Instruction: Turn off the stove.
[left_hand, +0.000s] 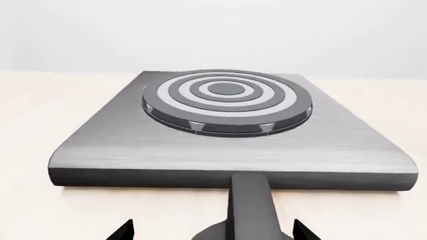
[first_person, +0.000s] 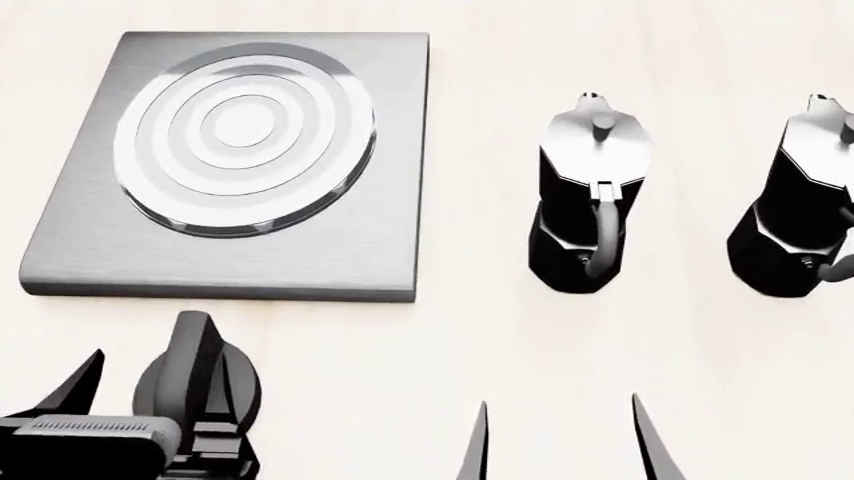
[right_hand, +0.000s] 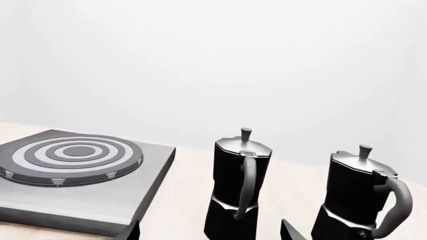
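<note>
Pale table (first_person: 534, 340), brushed-grey stove slab (first_person: 320, 250)

light: bright, even, overexposed | shadows: almost none | glare: burner (first_person: 244, 138) washed white | focus: sharp

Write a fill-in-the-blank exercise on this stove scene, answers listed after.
1. The stove has ___ round burner.
2. ___ moka pots stand on the table, the nearer moka pot and the farther moka pot.
3. The knob sits between the jaws of the ___ gripper.

Answers: one; two; left
</note>
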